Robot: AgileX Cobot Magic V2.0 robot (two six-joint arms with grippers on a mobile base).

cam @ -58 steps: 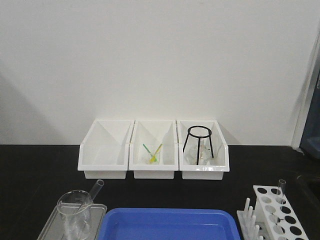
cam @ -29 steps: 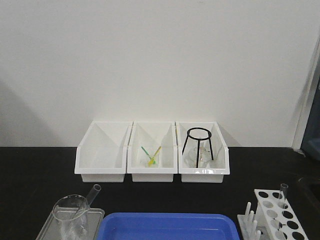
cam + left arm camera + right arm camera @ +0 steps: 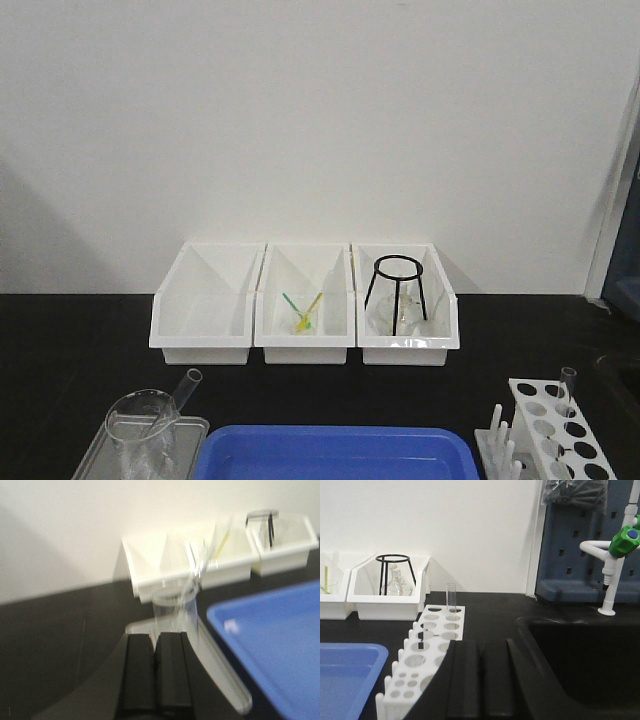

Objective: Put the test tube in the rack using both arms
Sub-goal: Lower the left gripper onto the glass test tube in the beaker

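Black table (image 3: 70, 330), white wall. Slim clear glass test tube (image 3: 185, 386) leans in wide clear beaker (image 3: 140, 430) just ahead of left jaws, ungrasped. Both pairs together, empty. White plastic rack (image 3: 440, 621) ahead-left of right jaws. Transfer unstarted.

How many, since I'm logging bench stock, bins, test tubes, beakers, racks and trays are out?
White bins: 3
Test tubes: 2
Beaker: 1
Rack: 1
Trays: 2
Total: 9
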